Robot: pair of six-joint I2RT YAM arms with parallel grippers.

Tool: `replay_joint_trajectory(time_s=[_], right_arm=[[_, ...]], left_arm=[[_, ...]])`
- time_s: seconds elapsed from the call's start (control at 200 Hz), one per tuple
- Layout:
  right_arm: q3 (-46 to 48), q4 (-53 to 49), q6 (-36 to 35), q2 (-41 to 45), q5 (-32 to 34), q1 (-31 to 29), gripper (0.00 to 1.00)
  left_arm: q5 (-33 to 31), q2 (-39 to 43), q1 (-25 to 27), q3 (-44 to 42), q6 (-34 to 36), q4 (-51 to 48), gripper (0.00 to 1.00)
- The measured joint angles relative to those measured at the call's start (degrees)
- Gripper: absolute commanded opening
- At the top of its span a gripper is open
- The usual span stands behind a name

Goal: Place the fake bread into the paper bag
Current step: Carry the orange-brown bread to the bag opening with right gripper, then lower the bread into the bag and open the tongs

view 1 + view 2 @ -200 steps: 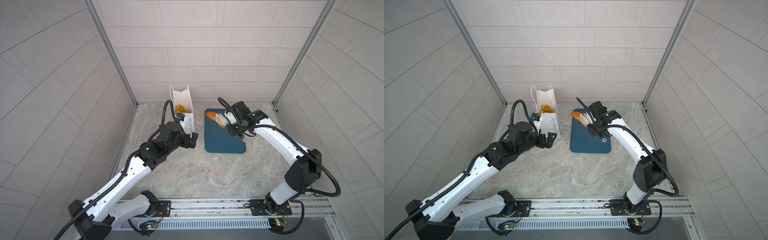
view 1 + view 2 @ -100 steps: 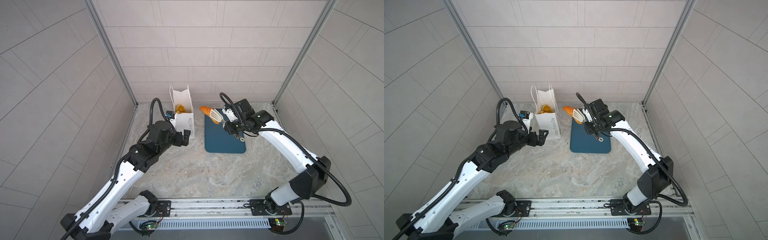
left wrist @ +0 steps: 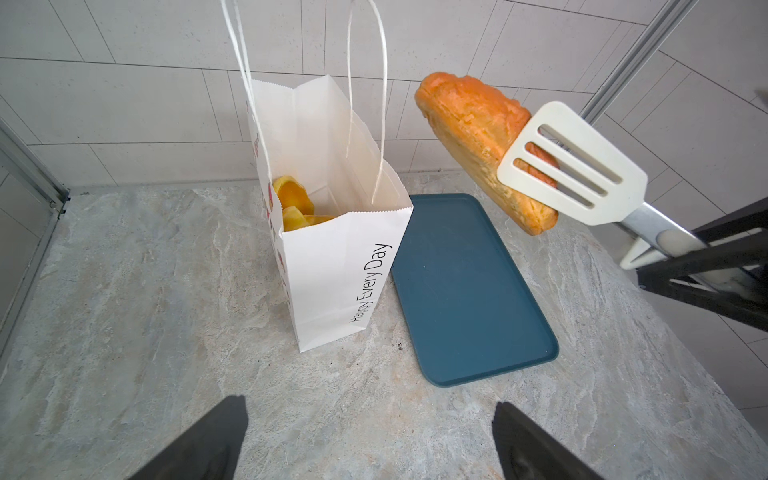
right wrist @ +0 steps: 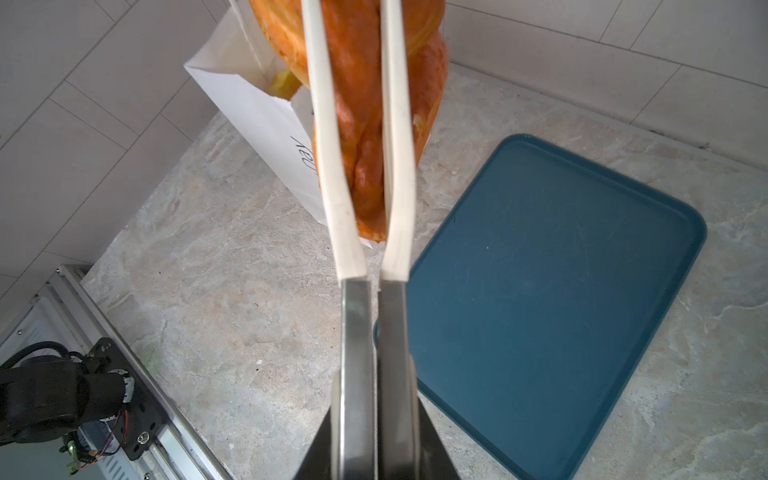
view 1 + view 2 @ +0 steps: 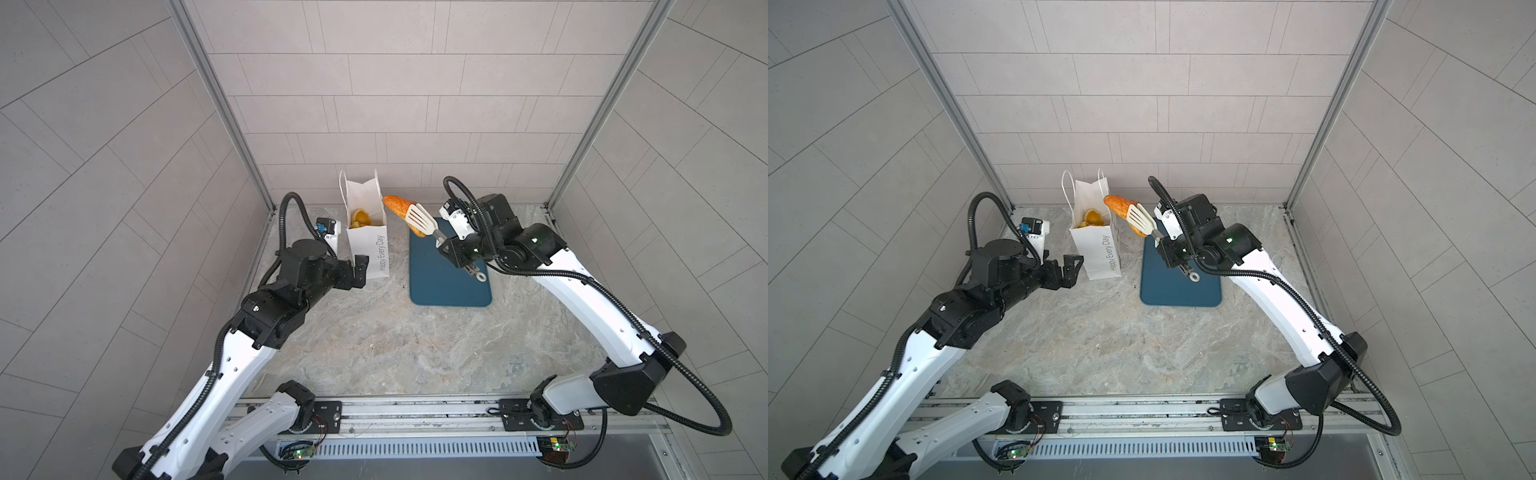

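The white paper bag (image 5: 368, 245) (image 5: 1098, 249) (image 3: 332, 266) stands upright and open, and yellow fake bread (image 5: 359, 218) (image 3: 293, 201) lies inside it. My right gripper (image 5: 446, 245) (image 5: 1163, 243) (image 4: 376, 436) is shut on the handles of the white slotted tongs (image 5: 422, 218) (image 3: 573, 166). The tongs pinch a long orange-brown fake bread (image 5: 397, 207) (image 5: 1117, 207) (image 3: 473, 133) (image 4: 357, 124) in the air, its tip at the bag's right top edge. My left gripper (image 5: 360, 269) (image 5: 1073, 268) (image 3: 370, 436) is open and empty, low beside the bag's near left corner.
A flat dark teal tray (image 5: 449, 286) (image 5: 1179, 291) (image 3: 457, 299) (image 4: 561, 291) lies right of the bag with nothing on it. Tiled walls close the back and both sides. The bag's cord handles (image 3: 365, 83) stand up over its mouth.
My right gripper has lifted the orange-brown bread off the tray in the tongs and carried it left, up to the bag's top edge. My left gripper has drawn back slightly left from the bag.
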State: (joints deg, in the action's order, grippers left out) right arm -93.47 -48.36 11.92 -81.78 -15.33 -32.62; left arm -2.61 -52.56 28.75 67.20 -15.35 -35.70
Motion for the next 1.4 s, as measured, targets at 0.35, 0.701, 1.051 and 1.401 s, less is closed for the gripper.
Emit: replay_joint_trajectory(time_s=[0.35,0.701,1.051,1.401], right_arm=[[-2.9,4.9,1.1,-0.1,0.1,-5.1,0.26],[-10.8,7.1,2.4,-11.1,-0.1,-6.6,0.27],[-18.8,6.9,5.9,-19.5,-0.4,-6.6,0.27],[-24.0,4.0,6.8,-25.4,0.2,-6.2,0.28]], left_arm=[[0.9,0.3,-2.7,0.8,0.8,-1.2,1.0],[1.3,2.0,-5.2,0.8,0.8,-2.0,1.0],[2.1,2.4,-6.4,0.8,0.8,-2.4,1.0],[2.6,2.5,-7.0,0.2,0.8,-2.4,1.0]])
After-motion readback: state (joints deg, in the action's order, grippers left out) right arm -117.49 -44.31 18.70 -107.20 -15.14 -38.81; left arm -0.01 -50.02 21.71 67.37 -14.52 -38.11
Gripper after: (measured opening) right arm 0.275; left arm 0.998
